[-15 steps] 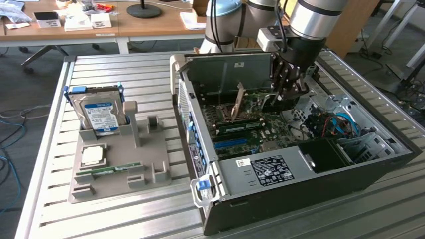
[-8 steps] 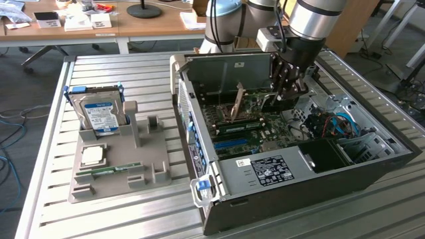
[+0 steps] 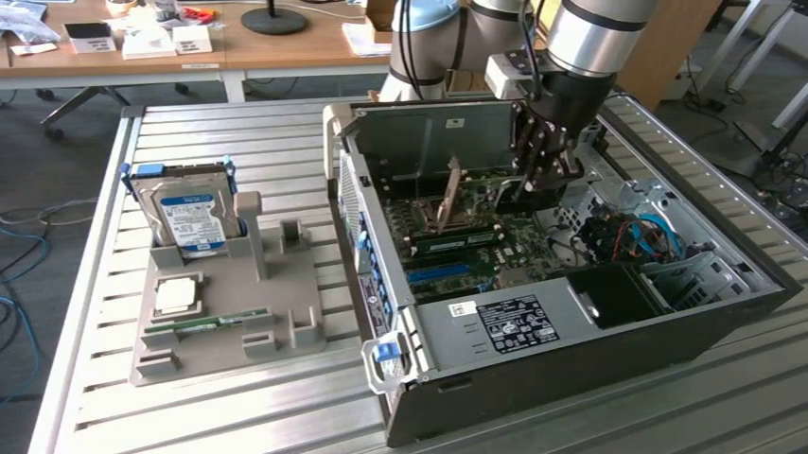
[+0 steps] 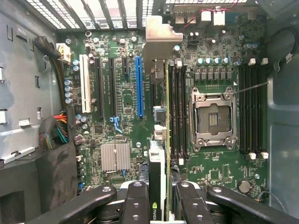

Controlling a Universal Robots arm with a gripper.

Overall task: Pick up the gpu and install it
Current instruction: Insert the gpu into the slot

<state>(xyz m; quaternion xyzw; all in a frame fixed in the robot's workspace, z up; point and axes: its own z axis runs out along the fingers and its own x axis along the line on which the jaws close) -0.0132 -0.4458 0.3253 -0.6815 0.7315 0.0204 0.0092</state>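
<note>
Wrist view: thin dark gpu card [image 4: 158, 163] is gripped edge-on by the part-closed hand [image 4: 156, 207] near the long blue slot [image 4: 139, 86]; insertion step, alignment judged critical.

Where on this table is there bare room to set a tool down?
Bare slats in front of the parts holder and behind the hard drive. Crowded inside the computer case, where the claw holds the gpu.

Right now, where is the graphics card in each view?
Exterior view: graphics card hangs from the gripper inside the computer case.
Wrist view: graphics card edge-on between the fingers.
Shared landmark: the long blue slot.
</note>
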